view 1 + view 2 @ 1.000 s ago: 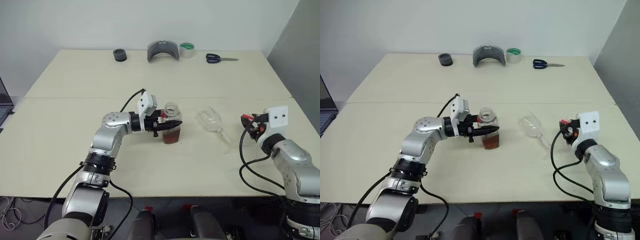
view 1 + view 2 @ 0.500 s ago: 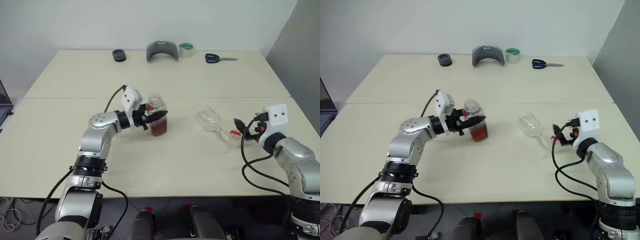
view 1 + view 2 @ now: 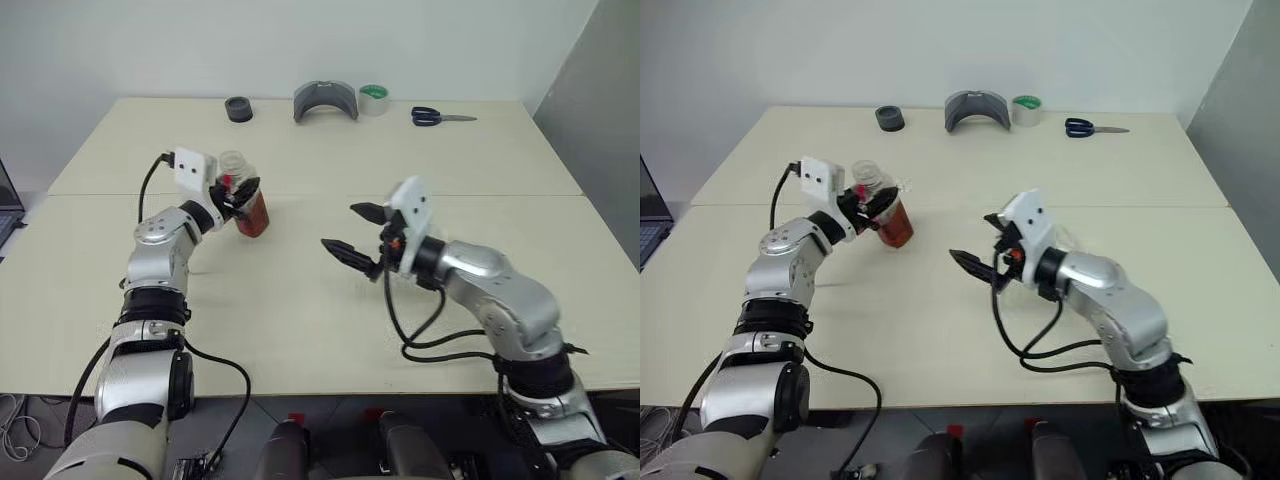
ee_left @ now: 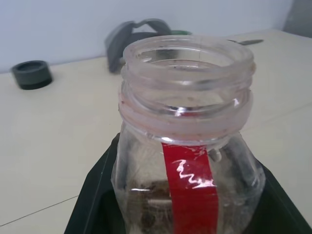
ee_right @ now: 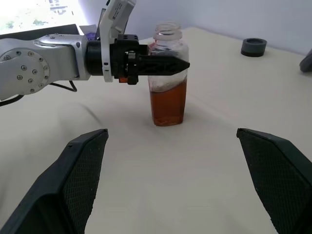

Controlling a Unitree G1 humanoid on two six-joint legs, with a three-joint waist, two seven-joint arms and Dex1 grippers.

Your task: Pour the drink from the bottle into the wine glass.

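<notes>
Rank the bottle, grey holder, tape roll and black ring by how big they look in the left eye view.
1. Bottle, though it sits nearer the camera, so its lead is unsure.
2. Grey holder.
3. Tape roll and black ring look alike; no ranking between them.

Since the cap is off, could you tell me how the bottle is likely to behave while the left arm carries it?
The bottle is open at the mouth and about half full of drink, so tilting or jerking it could probably spill some. It looks like thin clear plastic, so it may flex under the left gripper. With the liquid low, it should stand fairly steadily once set down.
</notes>
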